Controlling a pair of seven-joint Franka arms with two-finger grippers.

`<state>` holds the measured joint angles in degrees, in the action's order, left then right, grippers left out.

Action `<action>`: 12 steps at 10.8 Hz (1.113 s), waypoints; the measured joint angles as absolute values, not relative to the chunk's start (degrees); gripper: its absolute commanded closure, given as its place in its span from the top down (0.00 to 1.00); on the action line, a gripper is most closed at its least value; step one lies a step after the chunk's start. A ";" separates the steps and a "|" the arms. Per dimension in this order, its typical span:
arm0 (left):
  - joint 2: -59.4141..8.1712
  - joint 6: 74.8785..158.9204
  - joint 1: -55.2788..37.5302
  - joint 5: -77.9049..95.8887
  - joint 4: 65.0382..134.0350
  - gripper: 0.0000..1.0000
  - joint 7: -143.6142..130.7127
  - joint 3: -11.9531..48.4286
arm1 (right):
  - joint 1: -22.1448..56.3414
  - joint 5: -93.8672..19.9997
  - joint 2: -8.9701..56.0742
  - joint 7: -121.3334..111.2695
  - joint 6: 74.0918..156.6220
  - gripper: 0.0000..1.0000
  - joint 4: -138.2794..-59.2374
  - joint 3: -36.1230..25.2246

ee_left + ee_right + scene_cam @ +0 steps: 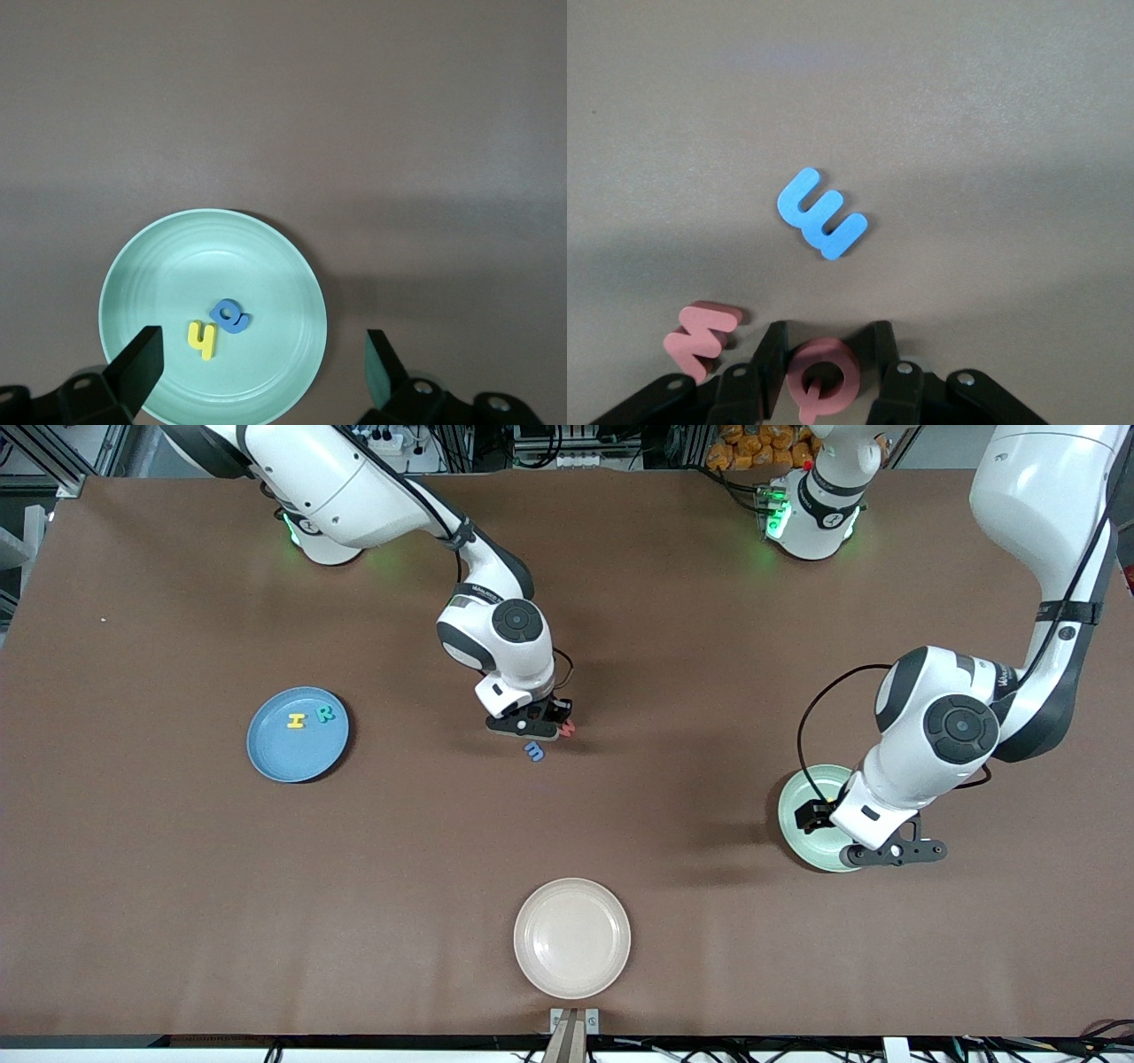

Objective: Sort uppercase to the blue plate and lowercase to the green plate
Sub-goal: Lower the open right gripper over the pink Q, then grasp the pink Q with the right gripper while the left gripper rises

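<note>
**Operator:** Three plates from my seat. Nearest the front camera sits the cream plate point(572, 937), bare. Next out, toward the left arm's end, the green plate point(806, 817) holds the yellow h point(203, 339) and the blue a-like letter point(230, 315), which touch each other. My left gripper point(263, 359) hangs over that plate with its fingers spread wide and nothing between them; that arm is waiting.

**Observer:** And the right one?

**Operator:** My right gripper point(824, 367) is down at mid-table, fingers held just off both sides of the red Q point(822, 379). The blue m point(821, 213) lies just nearer the camera; the red w point(702, 337) sits right beside one finger. The blue plate point(298, 734) already carries the yellow H point(295, 721) and teal R point(326, 713).

**Observer:** Risks?

**Operator:** I judge the foam could squash and twist out of a grip on its edges. The finger beside the w might drag it along on the lift. A Q that slips could fall short of the blue plate.

**Observer:** Any writing?

**Operator:** Only the letters themselves; the arm logo is too small for me to read.
</note>
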<state>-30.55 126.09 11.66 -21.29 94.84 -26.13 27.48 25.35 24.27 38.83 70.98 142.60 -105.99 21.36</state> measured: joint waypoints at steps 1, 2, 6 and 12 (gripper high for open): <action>-30.56 126.09 11.66 -21.29 94.84 1.00 -26.13 27.48 | 25.36 24.27 38.83 71.03 142.58 0.46 -105.99 21.36; -30.57 126.09 11.66 -21.29 94.84 1.00 -26.13 27.48 | 25.37 24.27 38.83 71.11 142.57 0.44 -105.99 21.36; -30.58 126.08 11.66 -21.29 94.84 1.00 -26.13 27.47 | 25.62 24.27 38.75 71.92 142.32 0.24 -105.97 21.62; -30.71 126.08 11.64 -21.29 94.64 1.00 -26.13 27.47 | 25.64 24.27 38.77 71.42 142.34 0.23 -105.93 21.66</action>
